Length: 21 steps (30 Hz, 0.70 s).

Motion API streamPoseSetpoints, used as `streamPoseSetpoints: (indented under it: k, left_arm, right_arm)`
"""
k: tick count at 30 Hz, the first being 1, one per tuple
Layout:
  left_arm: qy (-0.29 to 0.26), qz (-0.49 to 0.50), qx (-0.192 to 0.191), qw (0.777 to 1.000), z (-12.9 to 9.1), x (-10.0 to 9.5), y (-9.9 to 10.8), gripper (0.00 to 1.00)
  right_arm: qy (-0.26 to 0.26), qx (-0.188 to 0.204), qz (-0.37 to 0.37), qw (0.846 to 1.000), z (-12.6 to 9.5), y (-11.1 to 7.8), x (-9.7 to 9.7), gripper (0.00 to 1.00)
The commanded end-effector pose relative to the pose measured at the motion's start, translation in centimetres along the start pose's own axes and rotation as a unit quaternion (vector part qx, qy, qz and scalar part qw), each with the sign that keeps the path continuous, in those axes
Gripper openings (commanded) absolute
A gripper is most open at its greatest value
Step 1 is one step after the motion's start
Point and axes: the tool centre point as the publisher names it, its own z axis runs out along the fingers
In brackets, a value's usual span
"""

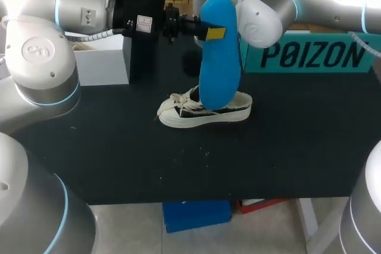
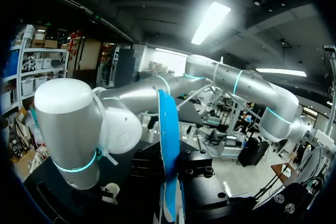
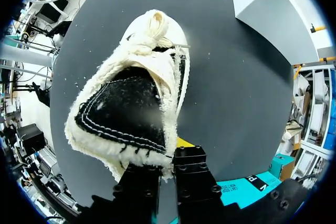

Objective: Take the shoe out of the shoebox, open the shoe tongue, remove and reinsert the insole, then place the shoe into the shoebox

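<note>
A white canvas shoe (image 1: 205, 113) with frayed edges stands on its sole on the black table (image 1: 119, 159), toe toward my left arm. Above it hangs the blue insole (image 1: 219, 57), upright, with my left gripper (image 1: 213, 31) shut on its upper part. In the left wrist view the insole (image 2: 168, 140) stands edge-on between the black fingers. My right arm comes down behind the insole, which hides its gripper in the head view. In the right wrist view my right gripper (image 3: 169, 165) is shut on the heel rim of the shoe (image 3: 131, 108), whose dark inside is open to view.
A white shoebox (image 1: 101, 63) stands at the back left of the table, behind my left arm. A teal box part with large print (image 1: 312, 57) stands at the back right. The white box (image 3: 273, 19) also shows beyond the shoe.
</note>
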Motion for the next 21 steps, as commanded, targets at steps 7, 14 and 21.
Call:
streamPoseSetpoints:
  k: [7,14,21]
  left_arm:
    - [-0.001,0.001,0.001,1.0,0.1,0.0,0.1,0.0]
    - [-0.001,0.001,0.001,1.0,0.1,0.0,0.1,0.0]
    - [-0.001,0.001,0.001,1.0,0.1,0.0,0.1,0.0]
  right_arm:
    - [-0.004,-0.005,0.048,0.999,-2.9,-0.6,-1.0,0.0]
    - [-0.005,0.018,0.253,0.967,-6.7,-1.7,-2.1,0.0]
    - [0.001,0.059,0.488,0.871,-6.8,-2.9,-2.0,0.0]
